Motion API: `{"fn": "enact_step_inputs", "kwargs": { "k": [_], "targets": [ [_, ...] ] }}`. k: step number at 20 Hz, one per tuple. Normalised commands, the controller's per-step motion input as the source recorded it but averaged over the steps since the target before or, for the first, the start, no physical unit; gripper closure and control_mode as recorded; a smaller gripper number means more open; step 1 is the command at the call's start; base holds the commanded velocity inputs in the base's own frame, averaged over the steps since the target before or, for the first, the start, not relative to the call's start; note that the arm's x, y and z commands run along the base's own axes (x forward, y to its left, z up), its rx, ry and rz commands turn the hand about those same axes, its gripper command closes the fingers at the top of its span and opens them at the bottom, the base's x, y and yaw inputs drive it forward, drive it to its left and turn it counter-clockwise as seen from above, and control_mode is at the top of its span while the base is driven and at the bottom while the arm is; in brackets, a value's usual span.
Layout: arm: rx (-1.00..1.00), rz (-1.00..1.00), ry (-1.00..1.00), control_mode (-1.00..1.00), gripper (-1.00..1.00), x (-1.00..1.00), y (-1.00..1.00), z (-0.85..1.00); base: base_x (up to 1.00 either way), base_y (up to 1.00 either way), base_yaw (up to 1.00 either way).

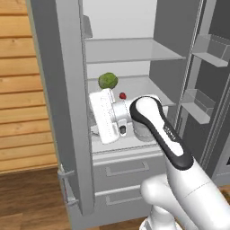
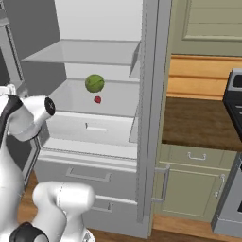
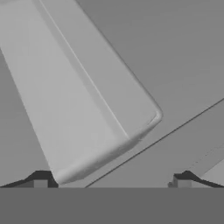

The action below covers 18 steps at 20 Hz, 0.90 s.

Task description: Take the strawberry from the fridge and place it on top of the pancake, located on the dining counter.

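You see the strawberry, a tiny glossy red berry, sitting on a smooth pale shelf inside the open fridge, just beside the larger round, bumpy green fruit. Your gripper has its dark fingertips spread wide, pinching nothing, facing a rounded-cornered grey bin.

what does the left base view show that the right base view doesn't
Left base view alone: the arm's wrist and hand reaching into the fridge, wood-plank wall at left, door bins at right. Right base view alone: a dark wood countertop, green-grey cabinets, a stove edge. Both: the strawberry beside the round green fruit on a fridge shelf, drawers below.
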Motion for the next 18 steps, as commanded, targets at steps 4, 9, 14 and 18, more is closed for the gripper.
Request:
{"fn": "enact_step_inputs", "kwargs": {
  "k": [4, 9, 14, 18],
  "targets": [
    [-0.05, 0.0, 0.08, -1.0, -1.0, 0.0, 0.69, 0.0, 0.0, 0.0, 0.0],
    [-0.05, 0.0, 0.1, -1.0, -1.0, 0.0, 0.53, 0.0, 0.0, 0.0, 0.0],
    [-0.02, -0.01, 0.01, -1.0, -1.0, 0.0, 0.19, 0.0, 0.0, 0.0, 0.0],
    [0.0, -0.05, 0.06, -1.0, -1.0, 0.0, -0.06, 0.0, 0.0, 0.0, 0.0]
  ]
}}
